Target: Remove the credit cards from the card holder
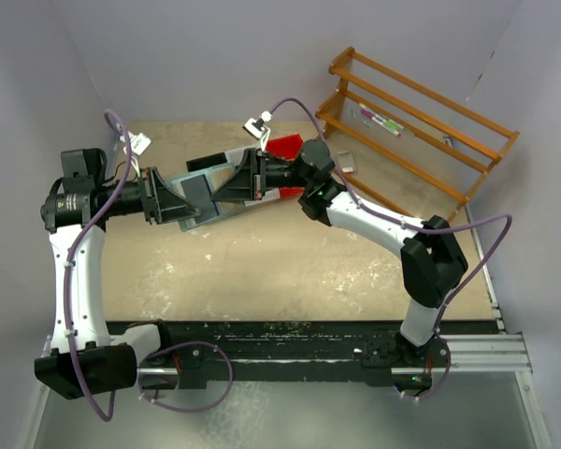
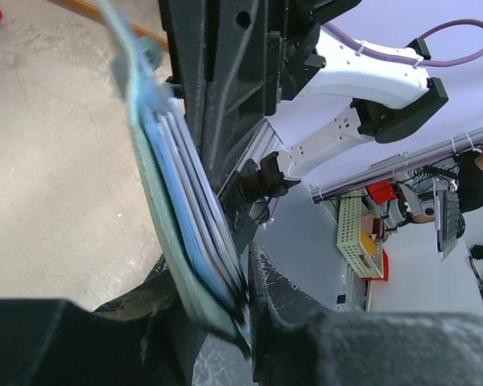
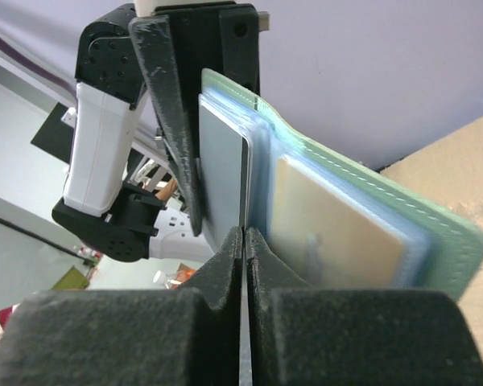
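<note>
A slatted wooden rack [image 1: 421,112] stands at the far right of the speckled table [image 1: 262,271]. Above the table's far middle, the left gripper [image 2: 217,310] is clenched on the edge of the mint-green card holder [image 3: 459,241]. Its clear plastic pockets show two flat cards: a tan card [image 3: 338,233] in its pocket and a pale grey card [image 3: 221,161], its edge pinched by the right gripper [image 3: 243,257].

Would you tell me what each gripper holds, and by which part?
Left gripper: card holder, by an edge; right gripper: grey card, by its edge.

Open mint card holder [image 3: 435,233], grey-white credit card [image 3: 223,173] foremost.
</note>
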`<action>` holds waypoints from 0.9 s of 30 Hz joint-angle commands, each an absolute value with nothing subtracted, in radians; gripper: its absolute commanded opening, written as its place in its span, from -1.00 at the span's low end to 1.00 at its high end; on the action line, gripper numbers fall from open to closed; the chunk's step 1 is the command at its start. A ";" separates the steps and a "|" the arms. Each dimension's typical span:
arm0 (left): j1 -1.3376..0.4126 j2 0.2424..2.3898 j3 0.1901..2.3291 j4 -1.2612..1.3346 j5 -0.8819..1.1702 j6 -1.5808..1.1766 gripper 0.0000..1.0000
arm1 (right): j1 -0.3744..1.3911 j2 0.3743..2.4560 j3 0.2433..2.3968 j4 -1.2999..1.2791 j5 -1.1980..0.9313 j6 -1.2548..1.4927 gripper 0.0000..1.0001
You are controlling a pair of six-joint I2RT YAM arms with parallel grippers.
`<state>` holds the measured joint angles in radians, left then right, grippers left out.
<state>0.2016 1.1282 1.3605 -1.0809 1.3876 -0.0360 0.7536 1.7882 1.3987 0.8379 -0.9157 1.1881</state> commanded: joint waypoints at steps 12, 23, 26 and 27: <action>0.196 1.091 1.379 -1.016 1.529 -0.078 -0.26 | 0.761 1.724 1.294 0.907 -0.858 1.194 -1.00; 0.196 1.096 1.357 -1.028 1.529 -0.059 -0.28 | 0.749 1.678 1.252 0.915 -0.860 1.183 -1.00; 0.196 1.094 1.356 -1.029 1.529 -0.053 -0.54 | 0.749 1.664 1.236 0.933 -0.865 1.189 -1.00; 0.196 1.094 1.357 -1.026 1.528 -0.057 -0.60 | 0.750 1.658 1.229 0.942 -0.868 1.191 -1.00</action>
<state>0.2012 1.1164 1.3529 -1.0618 1.4410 -0.0643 0.7490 1.7172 1.2480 0.8825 -0.8627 1.1976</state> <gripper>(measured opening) 0.263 0.005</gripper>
